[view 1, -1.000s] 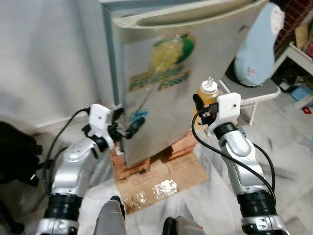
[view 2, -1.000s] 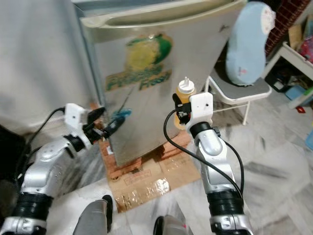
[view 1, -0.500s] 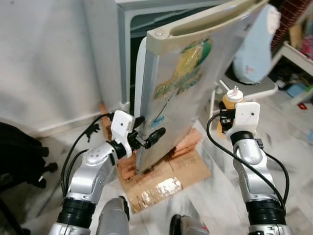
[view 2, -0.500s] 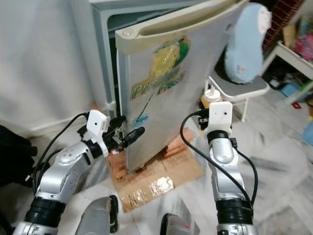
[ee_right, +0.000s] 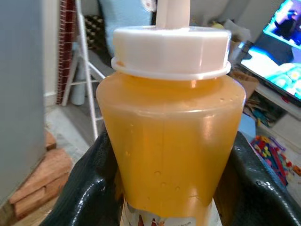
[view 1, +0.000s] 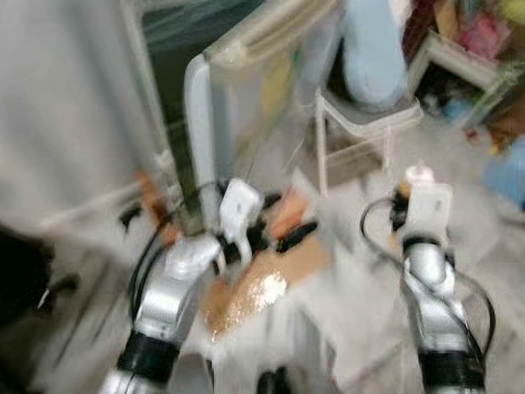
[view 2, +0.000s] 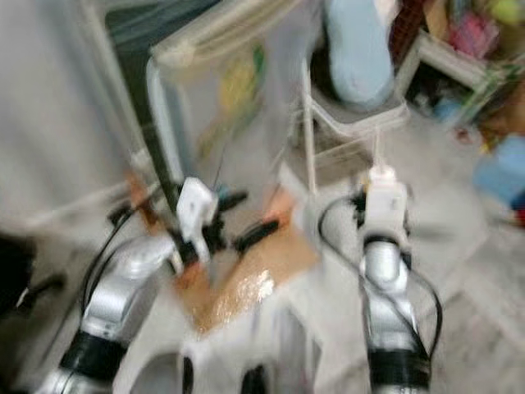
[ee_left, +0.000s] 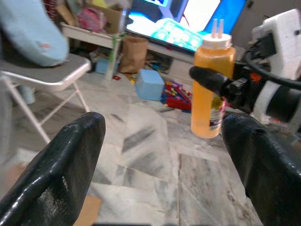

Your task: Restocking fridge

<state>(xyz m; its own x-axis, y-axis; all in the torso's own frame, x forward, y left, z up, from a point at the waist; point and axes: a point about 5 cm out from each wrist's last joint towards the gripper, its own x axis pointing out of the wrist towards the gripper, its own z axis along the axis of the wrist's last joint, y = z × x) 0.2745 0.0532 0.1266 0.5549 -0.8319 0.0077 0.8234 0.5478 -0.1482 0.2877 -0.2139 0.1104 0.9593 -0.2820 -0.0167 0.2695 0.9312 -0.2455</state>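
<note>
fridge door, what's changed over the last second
The fridge door has swung from nearly shut to partly open, showing the dark inside. The left gripper, which pulled at the door's edge, is now off it with fingers apart. The right gripper stays shut on the orange sauce bottle. The camera itself shifted.

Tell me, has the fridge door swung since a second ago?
Yes. The fridge door has swung farther open from the cabinet, baring its dark inside, though the picture is blurred.
</note>
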